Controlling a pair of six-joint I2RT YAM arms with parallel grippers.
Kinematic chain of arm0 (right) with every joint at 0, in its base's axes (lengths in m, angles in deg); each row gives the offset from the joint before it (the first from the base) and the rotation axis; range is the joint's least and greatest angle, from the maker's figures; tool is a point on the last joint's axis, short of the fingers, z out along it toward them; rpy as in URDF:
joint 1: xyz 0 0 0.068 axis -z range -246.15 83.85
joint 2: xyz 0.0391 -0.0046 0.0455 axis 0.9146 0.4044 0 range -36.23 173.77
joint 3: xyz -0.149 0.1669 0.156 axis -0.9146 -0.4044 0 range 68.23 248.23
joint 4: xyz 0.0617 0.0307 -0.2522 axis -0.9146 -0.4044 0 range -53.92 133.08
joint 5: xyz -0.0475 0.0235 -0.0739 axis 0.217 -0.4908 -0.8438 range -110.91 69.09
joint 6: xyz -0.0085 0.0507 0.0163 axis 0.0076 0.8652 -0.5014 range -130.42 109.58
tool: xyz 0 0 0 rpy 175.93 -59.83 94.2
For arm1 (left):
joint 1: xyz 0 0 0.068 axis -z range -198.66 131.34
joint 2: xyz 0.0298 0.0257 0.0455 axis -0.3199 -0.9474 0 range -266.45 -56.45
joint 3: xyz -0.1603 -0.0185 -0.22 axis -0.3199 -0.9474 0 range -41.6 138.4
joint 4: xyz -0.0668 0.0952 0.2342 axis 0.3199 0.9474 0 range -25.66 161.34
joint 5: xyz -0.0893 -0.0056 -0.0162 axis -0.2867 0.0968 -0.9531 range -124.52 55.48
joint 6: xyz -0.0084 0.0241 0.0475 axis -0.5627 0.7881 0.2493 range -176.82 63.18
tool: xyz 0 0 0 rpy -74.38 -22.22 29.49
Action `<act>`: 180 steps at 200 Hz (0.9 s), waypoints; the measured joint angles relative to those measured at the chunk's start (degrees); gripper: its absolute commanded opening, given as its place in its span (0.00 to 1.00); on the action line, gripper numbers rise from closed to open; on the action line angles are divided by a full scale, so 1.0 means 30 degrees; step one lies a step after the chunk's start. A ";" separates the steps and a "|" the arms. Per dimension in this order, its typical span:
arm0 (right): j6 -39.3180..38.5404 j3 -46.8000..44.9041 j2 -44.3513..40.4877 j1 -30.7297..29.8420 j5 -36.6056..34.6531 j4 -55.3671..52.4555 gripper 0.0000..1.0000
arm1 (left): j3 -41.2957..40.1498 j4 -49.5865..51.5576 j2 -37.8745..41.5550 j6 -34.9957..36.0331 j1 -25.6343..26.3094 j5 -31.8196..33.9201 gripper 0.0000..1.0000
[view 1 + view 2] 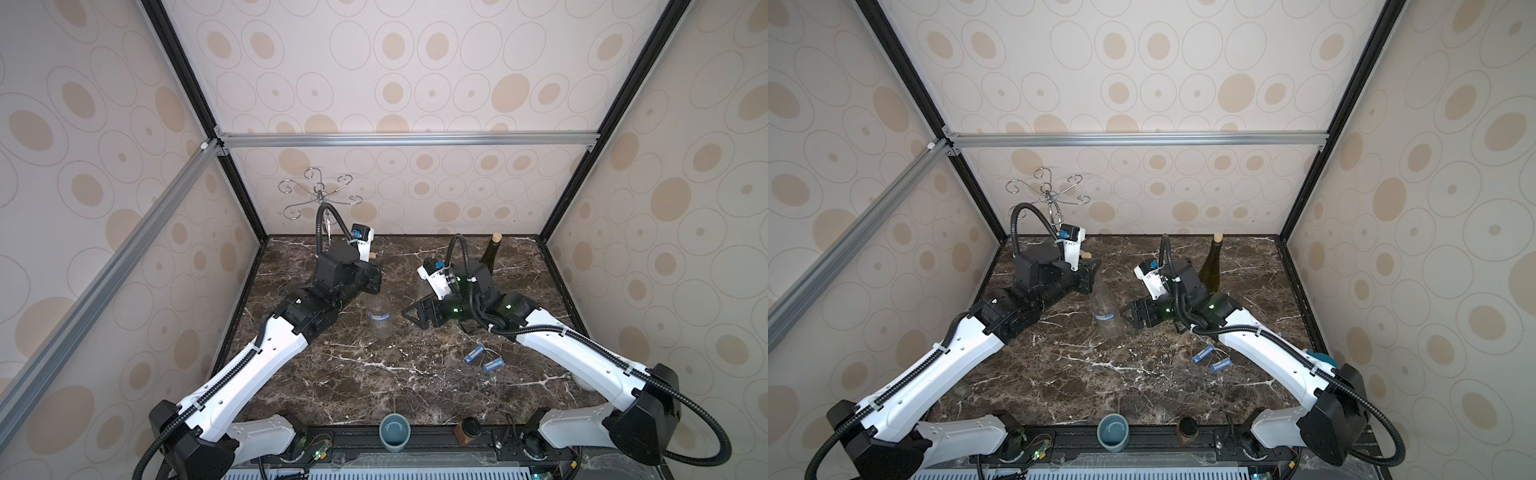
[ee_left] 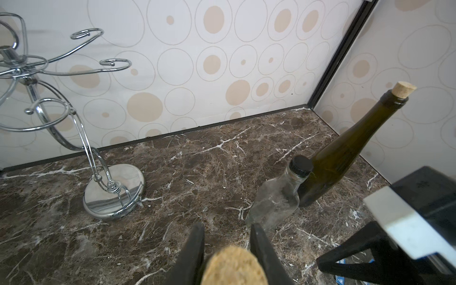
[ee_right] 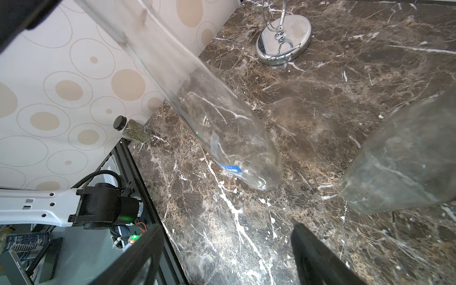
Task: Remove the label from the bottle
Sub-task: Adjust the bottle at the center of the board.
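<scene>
The left arm [image 1: 266,345] reaches in from the near left corner toward the middle. The left hand [image 1: 374,279] is at its far end, high above the ground. Its fingers [image 2: 195,246] are pinched tight on the neck of a corked clear bottle. The right arm [image 1: 577,347] reaches in from the near right corner and bends toward the left. The right hand [image 1: 415,314] is held well above the table. Its fingers [image 3: 315,254] are spread wide, with nothing between them. The two hands are near each other but do not touch.

Soft even light, faint shadows. Glare on chrome stand base [image 3: 283,42] beyond right claw [image 3: 227,225]; its fingers [image 3: 318,256] blurred.
</scene>
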 measured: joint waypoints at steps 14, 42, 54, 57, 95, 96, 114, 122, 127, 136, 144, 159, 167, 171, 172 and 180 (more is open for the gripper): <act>0.0000 0.0000 0.0000 0.0000 -0.0007 0.0036 0.85 | -0.0175 -0.0029 -0.0007 -0.0284 0.0583 0.0874 0.00; 0.0000 0.0000 0.0000 0.0000 -0.0022 0.0109 0.85 | -0.0758 -0.0226 -0.0007 -0.0576 0.1137 0.1894 0.00; 0.0000 -0.0007 -0.0007 0.0000 -0.0029 0.0153 0.85 | -0.1078 -0.0350 -0.0007 -0.0648 0.1202 0.2186 0.00; 0.0000 -0.0007 -0.0007 0.0000 -0.0036 0.0160 0.85 | -0.1158 -0.0379 -0.0007 -0.0670 0.1224 0.2259 0.00; -0.0007 -0.0058 -0.0131 0.0007 -0.0219 0.0168 0.85 | -0.1836 -0.1013 -0.0007 -0.0743 0.1559 0.2980 0.04; 0.0000 -0.0058 -0.0138 0.0007 -0.0226 0.0168 0.85 | -0.1851 -0.1027 -0.0007 -0.0743 0.1566 0.2987 0.05; 0.0000 -0.0189 -0.0386 0.0022 -0.0372 0.0168 0.85 | -0.2033 -0.1392 -0.0007 -0.0765 0.1683 0.3133 0.13; 0.0000 -0.0240 -0.0474 0.0036 -0.0401 0.0168 0.85 | -0.2113 -0.1537 0.0007 -0.0772 0.1705 0.3155 0.18; -0.0007 -0.0262 -0.0517 0.0044 -0.0430 0.0168 0.86 | -0.2157 -0.1610 0.0022 -0.0780 0.1719 0.3177 0.22; 0.0000 -0.0321 -0.0590 0.0044 -0.0444 0.0168 0.86 | -0.2259 -0.1778 0.0058 -0.0801 0.1734 0.3206 0.28; -0.0007 -0.0350 -0.0627 0.0051 -0.0452 0.0160 0.86 | -0.2346 -0.1887 0.0102 -0.0831 0.1749 0.3206 0.33; -0.0007 -0.0401 -0.0678 0.0066 -0.0459 0.0160 0.86 | -0.2514 -0.2069 0.0262 -0.0998 0.1785 0.3096 0.47; 0.0000 -0.0437 -0.0714 0.0138 -0.0459 0.0153 0.87 | -0.2586 -0.2229 0.0379 -0.1100 0.1807 0.2958 0.53; -0.0007 -0.0459 -0.0729 0.0153 -0.0452 0.0146 0.87 | -0.2608 -0.2259 0.0459 -0.1064 0.1814 0.2885 0.55; -0.0007 -0.0459 -0.0736 0.0153 -0.0444 0.0146 0.87 | -0.2616 -0.2266 0.0474 -0.1144 0.1821 0.2871 0.56; -0.0007 -0.0517 -0.0801 0.0211 -0.0444 0.0146 0.87 | -0.2652 -0.2302 0.0612 -0.1231 0.1829 0.2725 0.61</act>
